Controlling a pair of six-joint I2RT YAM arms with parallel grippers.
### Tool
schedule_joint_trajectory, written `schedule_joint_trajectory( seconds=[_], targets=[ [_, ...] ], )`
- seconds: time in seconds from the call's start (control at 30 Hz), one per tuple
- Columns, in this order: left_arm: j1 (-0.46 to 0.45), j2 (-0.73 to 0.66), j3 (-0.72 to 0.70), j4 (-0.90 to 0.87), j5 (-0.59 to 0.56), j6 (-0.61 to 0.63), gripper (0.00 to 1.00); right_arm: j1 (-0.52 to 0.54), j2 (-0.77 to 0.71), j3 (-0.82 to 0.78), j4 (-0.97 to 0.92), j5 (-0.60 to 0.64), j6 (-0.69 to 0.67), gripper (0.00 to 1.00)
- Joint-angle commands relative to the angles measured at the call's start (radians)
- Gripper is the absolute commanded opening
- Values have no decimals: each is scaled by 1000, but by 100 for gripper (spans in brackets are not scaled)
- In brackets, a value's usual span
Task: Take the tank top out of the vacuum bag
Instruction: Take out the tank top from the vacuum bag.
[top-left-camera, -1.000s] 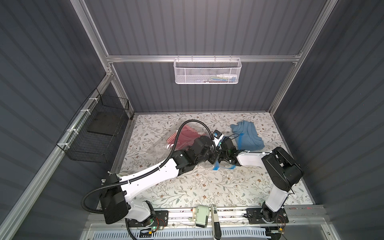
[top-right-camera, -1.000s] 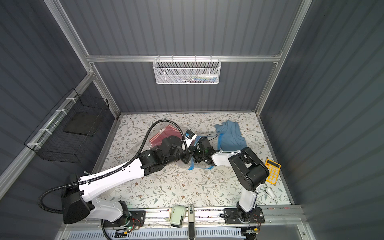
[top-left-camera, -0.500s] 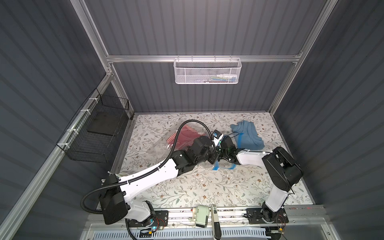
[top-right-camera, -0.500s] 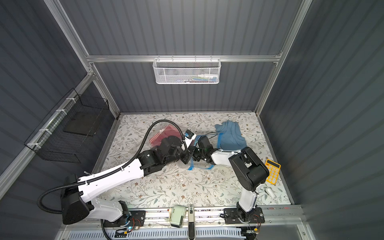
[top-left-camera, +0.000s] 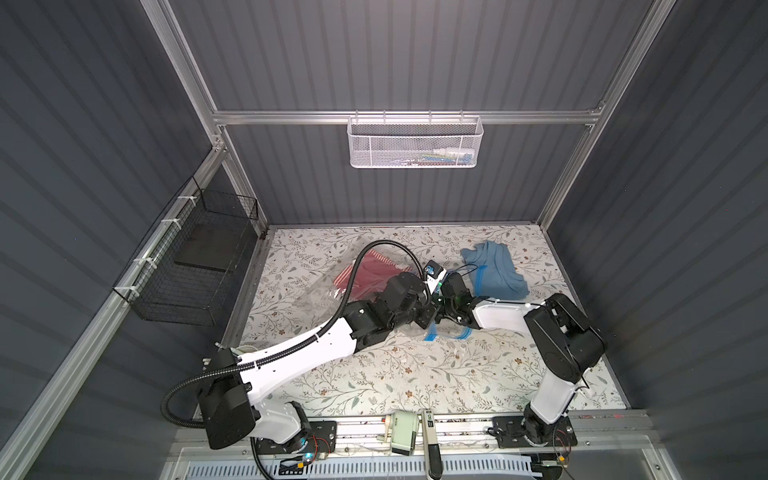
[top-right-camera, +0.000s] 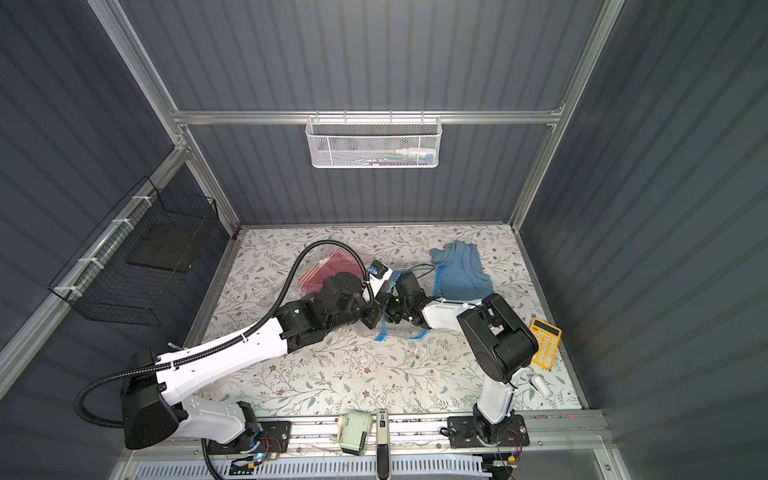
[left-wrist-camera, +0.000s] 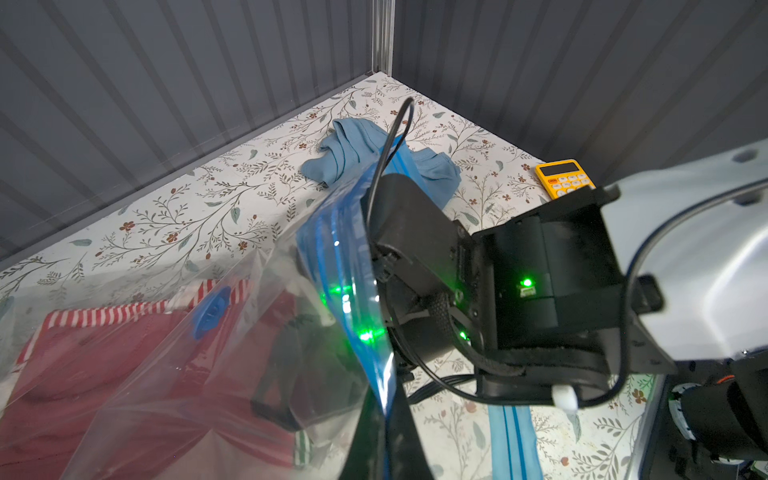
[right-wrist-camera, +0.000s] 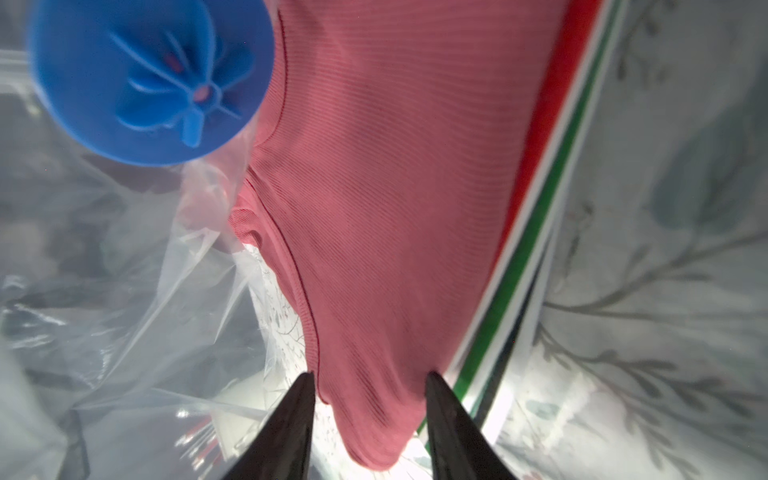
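Observation:
The vacuum bag (top-left-camera: 322, 293) (top-right-camera: 286, 297) lies crinkled at the table's middle, and its round blue valve cap (left-wrist-camera: 211, 312) (right-wrist-camera: 145, 79) is visible. My left gripper (left-wrist-camera: 388, 415) is shut on the bag's blue zip strip (left-wrist-camera: 332, 257) and holds that edge of the mouth up. The other zip edge (top-left-camera: 449, 334) lies flat on the table. My right gripper (right-wrist-camera: 369, 374) reaches inside the bag. It is open around a fold of the pink-red ribbed tank top (right-wrist-camera: 395, 166) (top-left-camera: 370, 274), which lies between its fingers. In both top views its fingers are hidden.
A red-white-green striped cloth (right-wrist-camera: 552, 174) lies in the bag beside the tank top. A blue garment (top-left-camera: 494, 270) lies outside at the back right. A yellow calculator (top-right-camera: 546, 340) sits near the right wall. A white mesh basket (top-left-camera: 415, 141) and a black wire basket (top-left-camera: 195, 266) hang on the walls.

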Motion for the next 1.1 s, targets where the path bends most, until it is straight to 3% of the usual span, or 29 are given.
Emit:
schedule_joint_trajectory(
  seconds=[0.0, 1.07],
  targets=[
    [4, -27, -15, 11, 6, 4, 0, 2, -6, -4, -17, 3, -19, 46],
    [4, -18, -12, -1, -4, 21, 0, 4, 69, 85, -22, 3, -26, 43]
  ],
)
